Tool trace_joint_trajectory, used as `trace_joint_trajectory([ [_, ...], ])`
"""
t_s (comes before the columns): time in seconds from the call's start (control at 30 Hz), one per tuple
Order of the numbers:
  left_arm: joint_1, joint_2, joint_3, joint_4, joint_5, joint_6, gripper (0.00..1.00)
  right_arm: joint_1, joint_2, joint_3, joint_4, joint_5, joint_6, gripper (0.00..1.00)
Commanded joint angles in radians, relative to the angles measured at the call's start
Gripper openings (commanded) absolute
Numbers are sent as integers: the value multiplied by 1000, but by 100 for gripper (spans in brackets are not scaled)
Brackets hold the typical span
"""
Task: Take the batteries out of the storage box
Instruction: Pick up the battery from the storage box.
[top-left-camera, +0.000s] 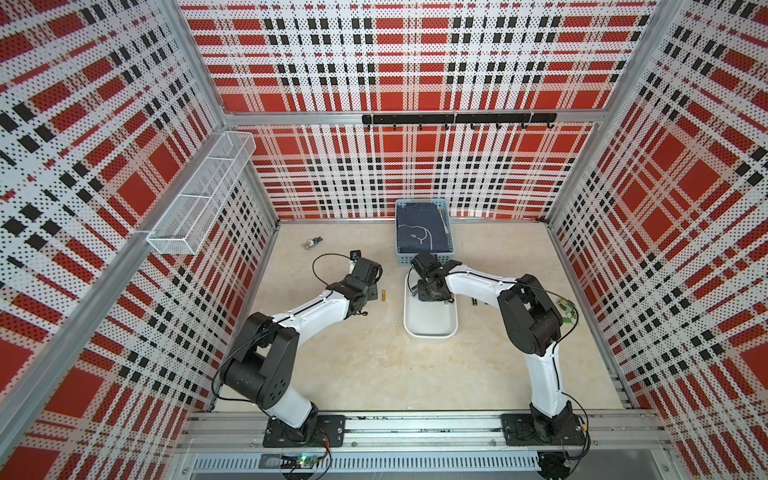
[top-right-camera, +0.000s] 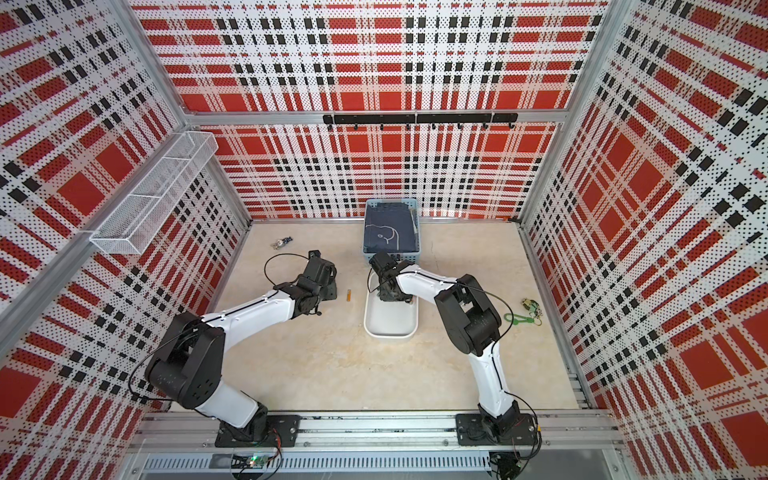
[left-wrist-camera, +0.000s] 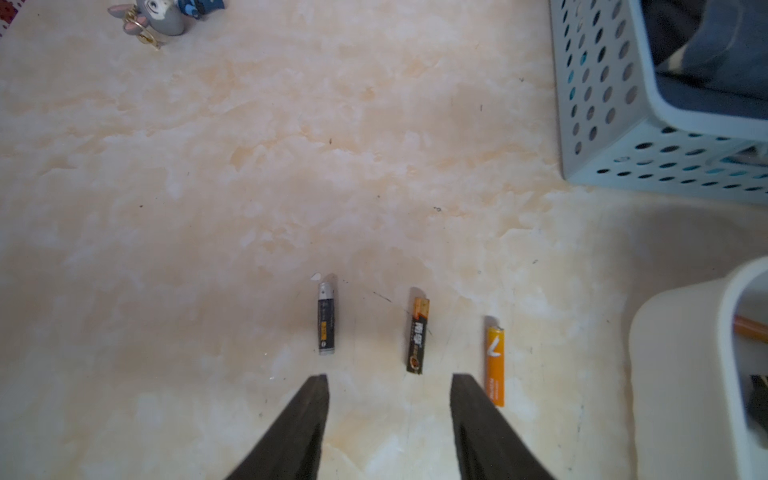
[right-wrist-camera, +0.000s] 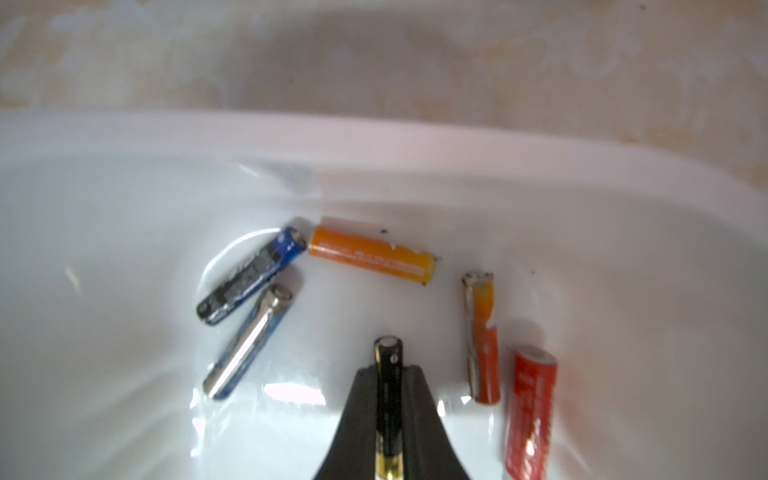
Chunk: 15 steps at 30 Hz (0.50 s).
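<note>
Your left tool (left-wrist-camera: 388, 376) hangs part open and empty above the bench (left-wrist-camera: 208, 187). Its wrist view shows a grey-black battery (left-wrist-camera: 326, 318), a black-orange battery (left-wrist-camera: 417, 336) and a V-marked orange battery (left-wrist-camera: 494, 365) lying side by side there; both top views show only the last (the arm covers the others). Next comes the storage box (top-left-camera: 430, 328). The right wrist view looks inside: blue-black battery (right-wrist-camera: 253, 276), silver-blue battery (right-wrist-camera: 249, 340), plain orange battery (right-wrist-camera: 372, 253), peeling orange battery (right-wrist-camera: 482, 336) and red battery (right-wrist-camera: 532, 415) on its floor, and your right tool (right-wrist-camera: 390, 370) clamped tight on a black-and-gold battery (right-wrist-camera: 388, 351).
</note>
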Motion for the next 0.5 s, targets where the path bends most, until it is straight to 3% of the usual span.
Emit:
trace_joint_trajectory([
  [0.0,-26,-64,-10,58,-37,-6,54,-7,-134,-16,-27,-61,-22,0],
  [0.23,-75,-153,-54,142,-66,-7,54,-40,-392,-180,-16,-60,-13,0],
  [0.47,-103,-171,-74,230,-19,-5,53,-131,-698,-512,-25,2,-14,0],
])
